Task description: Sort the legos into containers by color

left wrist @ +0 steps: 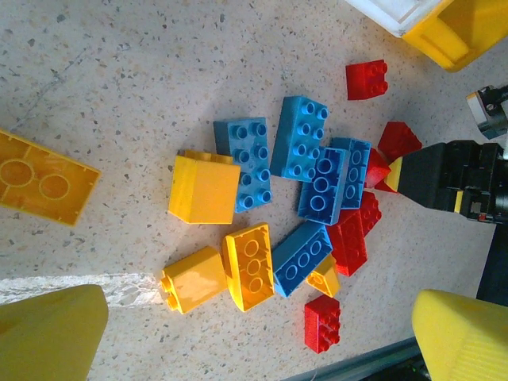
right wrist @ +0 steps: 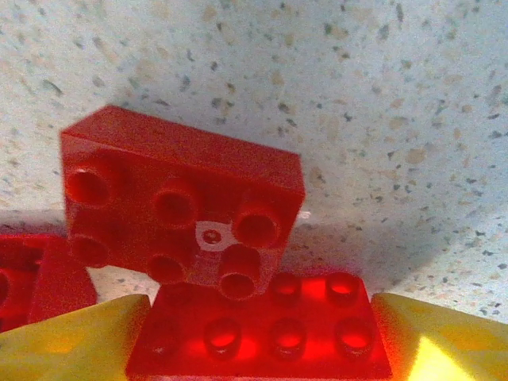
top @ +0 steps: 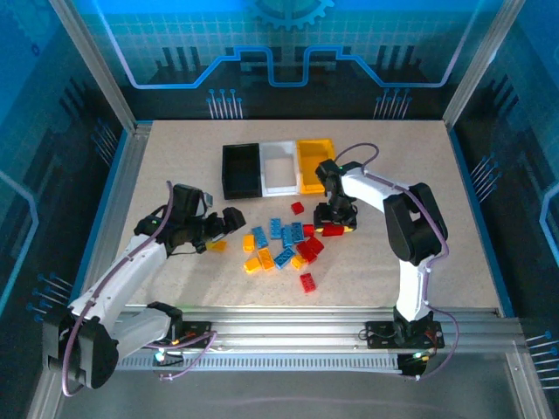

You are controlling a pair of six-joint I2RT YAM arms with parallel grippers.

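Found the left jaws spread as wide as could be, nothing between their yellow pads (left wrist: 48,333), poised above the speckled, stone-look table (top: 175,148) just left of the heap of legos (top: 284,244). Found the right jaws partly closed and closing on a red brick (right wrist: 262,333), a glossy two-by-four lying studs up, each end near a yellow pad, at the heap's right edge. Noted a second red brick (right wrist: 182,214) tilted just beyond it, studs toward the camera. Saw hard, shiny plastic throughout: blue, red and orange-yellow blocks, round-studded, jumbled and overlapping mid-table. Spotted one flat yellow brick (left wrist: 44,178) apart on the left, hollow underside up. Located the containers (top: 264,175) behind the heap: black bin (top: 242,188), white bin (top: 279,187) and yellow bin (top: 307,153), box-shaped, open-topped, joined in a row.
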